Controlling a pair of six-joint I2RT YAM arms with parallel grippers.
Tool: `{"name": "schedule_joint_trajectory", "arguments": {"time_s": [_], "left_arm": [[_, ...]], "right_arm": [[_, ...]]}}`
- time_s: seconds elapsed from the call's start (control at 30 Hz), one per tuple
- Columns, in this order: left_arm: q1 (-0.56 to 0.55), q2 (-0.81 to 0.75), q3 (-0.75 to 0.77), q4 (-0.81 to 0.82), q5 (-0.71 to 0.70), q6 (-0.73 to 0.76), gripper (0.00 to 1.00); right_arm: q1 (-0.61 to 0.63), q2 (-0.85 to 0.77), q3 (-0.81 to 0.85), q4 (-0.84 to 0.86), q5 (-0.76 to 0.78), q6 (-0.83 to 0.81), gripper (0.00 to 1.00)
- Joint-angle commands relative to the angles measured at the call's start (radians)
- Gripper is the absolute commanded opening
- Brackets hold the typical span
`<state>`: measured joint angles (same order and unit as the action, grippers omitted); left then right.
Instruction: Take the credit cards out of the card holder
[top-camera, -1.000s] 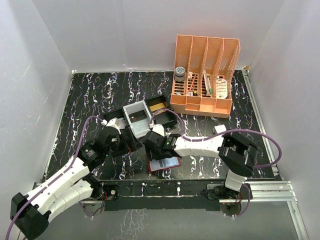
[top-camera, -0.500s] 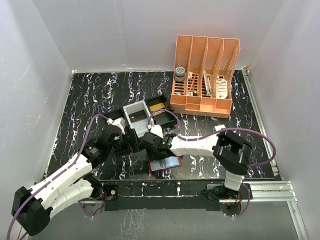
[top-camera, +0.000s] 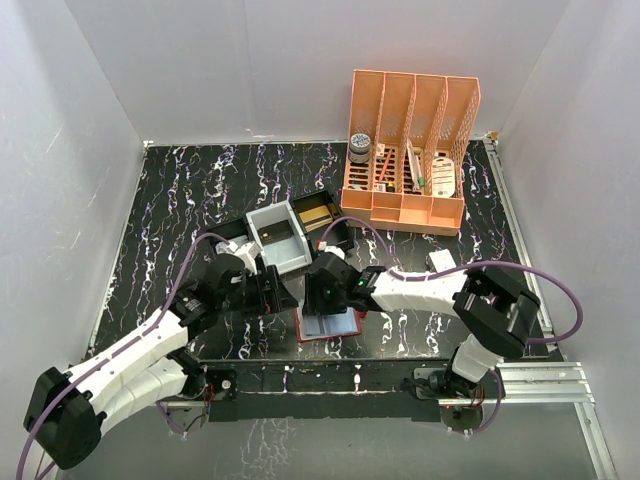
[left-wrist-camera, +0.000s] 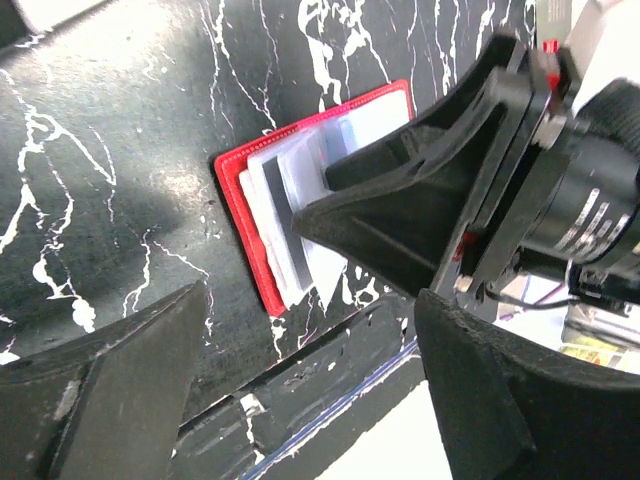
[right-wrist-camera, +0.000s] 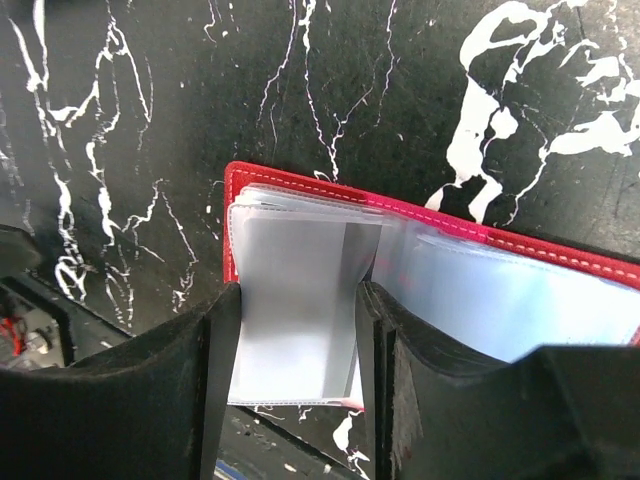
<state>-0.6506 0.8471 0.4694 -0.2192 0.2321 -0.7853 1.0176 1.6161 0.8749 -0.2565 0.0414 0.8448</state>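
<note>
Top external: small flat red leather-like card holder (top-camera: 301, 329) lies open on the black white-veined marble-pattern table (top-camera: 180, 200), close to the near edge and between the two arms. Thin flat grey-to-pale-blue plastic credit cards (top-camera: 331, 325) sit in it. Right gripper (top-camera: 322, 298) is directly over the holder's far side, and left gripper (top-camera: 280, 297) is just beside it on the left, not touching it. Behind them are a grey open-top box (top-camera: 278, 237) and a tall orange slotted plastic desk organiser (top-camera: 408, 150); a small white box (top-camera: 440, 261) sits off to the right. Left wrist: left jaws are spread wide with nothing between them, hovering above the table. The holder is ahead of them with cards fanned in clear sleeves, and the right arm's black finger comes down onto that stack. Right wrist: right jaws are partly closed, fingers (right-wrist-camera: 215, 380) on either side of one grey card (right-wrist-camera: 295, 300), not yet pinching it. That card sticks out past the holder's red rim (right-wrist-camera: 300, 181) toward the camera; pale blue sleeves lie to its right.
</note>
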Motion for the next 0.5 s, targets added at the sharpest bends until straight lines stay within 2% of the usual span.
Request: {"name": "schedule_joint_trajectory", "arguments": {"time_s": [0.0,0.13,0.23,0.37,0.47], "left_arm": [[0.002,0.02,-0.029,0.093,0.122,0.003,0.77],[-0.002,0.042,-0.065,0.167,0.19,-0.021,0.6],[-0.012,0.074,-0.083,0.209,0.224,-0.032,0.5],[-0.043,0.128,-0.086,0.228,0.225,-0.031,0.42],[-0.065,0.162,-0.093,0.275,0.225,-0.04,0.41]], "right_arm": [[-0.028,0.003,-0.066,0.109,-0.099,0.036,0.42],[-0.041,0.001,-0.08,0.114,-0.107,0.042,0.41],[-0.046,-0.001,-0.088,0.123,-0.113,0.049,0.42],[-0.05,-0.002,-0.093,0.126,-0.117,0.053,0.42],[-0.052,-0.004,-0.096,0.128,-0.118,0.057,0.42]]}}
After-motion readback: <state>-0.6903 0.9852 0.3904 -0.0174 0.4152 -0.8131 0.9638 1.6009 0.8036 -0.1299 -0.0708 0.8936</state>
